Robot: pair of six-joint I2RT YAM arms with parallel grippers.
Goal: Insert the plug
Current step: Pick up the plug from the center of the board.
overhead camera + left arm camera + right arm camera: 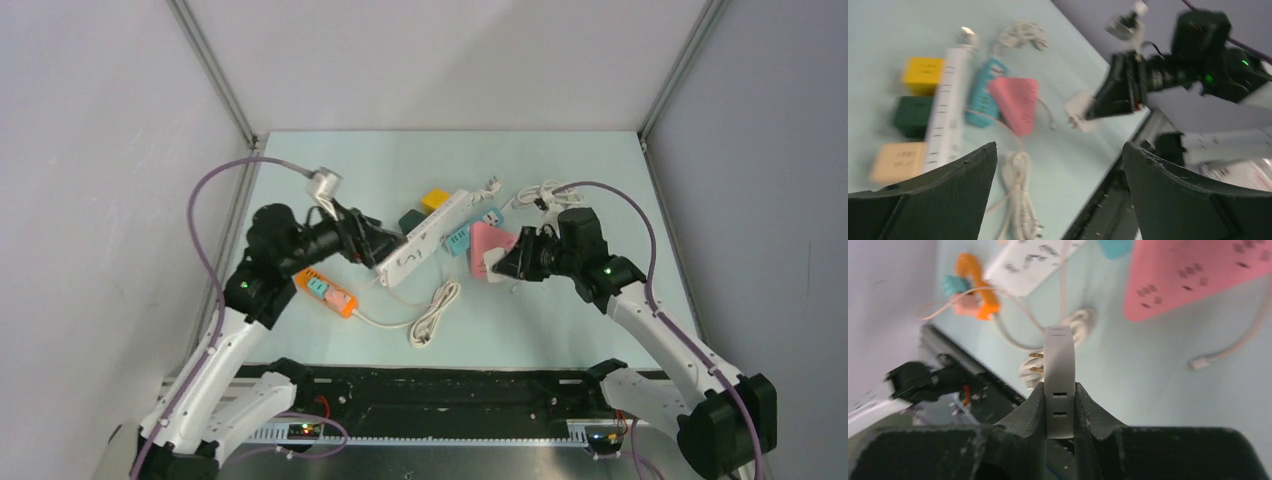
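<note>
My right gripper [512,262] is shut on a white plug adapter [494,263] and holds it above the table, in front of the pink triangular power strip [490,238]. In the right wrist view the adapter [1059,375] sits between the fingers [1035,405], its brass prongs [1036,363] pointing left. My left gripper [382,245] is open and empty beside the near end of the long white power strip [428,235]. The left wrist view shows its wide-apart fingers [963,175], the white strip [945,115], the pink strip [1015,102] and the held adapter [1079,109].
An orange power strip [326,292] with teal and pink plugs lies near left, its white cable coiled [432,315] in the middle. Yellow [435,199], dark green [411,219] and teal [460,238] blocks sit along the white strip. More white cable [540,193] lies behind.
</note>
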